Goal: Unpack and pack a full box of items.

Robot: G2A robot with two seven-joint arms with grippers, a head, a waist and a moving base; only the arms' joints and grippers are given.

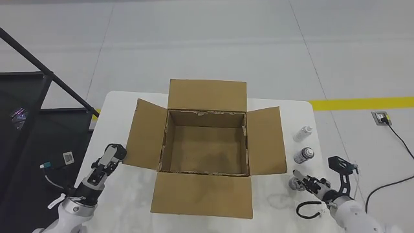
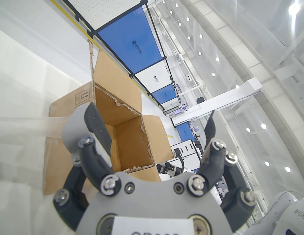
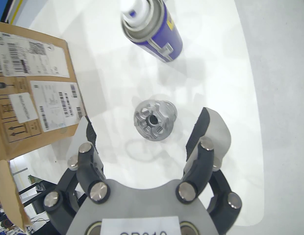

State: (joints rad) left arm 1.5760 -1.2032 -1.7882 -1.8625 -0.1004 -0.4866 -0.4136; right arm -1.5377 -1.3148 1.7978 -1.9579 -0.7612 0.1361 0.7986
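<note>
At table's left edge, left gripper [image 1: 115, 152] sits low beside the box's [image 1: 202, 195] left flap, fingers spread apart, nothing between them. Left wrist view has that gripper [image 2: 154, 128] facing the open carton from the side, well short of touching it.

Centre of table [image 1: 278, 207]: cardboard box, all four flaps folded outward. Interior floor looks bare; no item seen inside.

Right of box, three items stand in a rough line on the tabletop: white bottle [image 1: 305, 131] farthest from the robot, spray can [image 1: 304, 155] next, round metal part [image 1: 298, 184] nearest. All are clear of the box's right flap.

Far right: right gripper [image 1: 314, 185], jaws wide apart. In the right wrist view the metal part [image 3: 154, 123] stands just ahead of the open fingers [image 3: 206, 123], no contact visible; spray can [image 3: 154, 35] upright beyond it.

Judgement: unpacking looks complete or nearly so, since the box reads empty and the goods are outside. Either the metal part has just been set down, or it is first in line for repacking; cannot tell which. Packing not yet begun, three items left to return.
</note>
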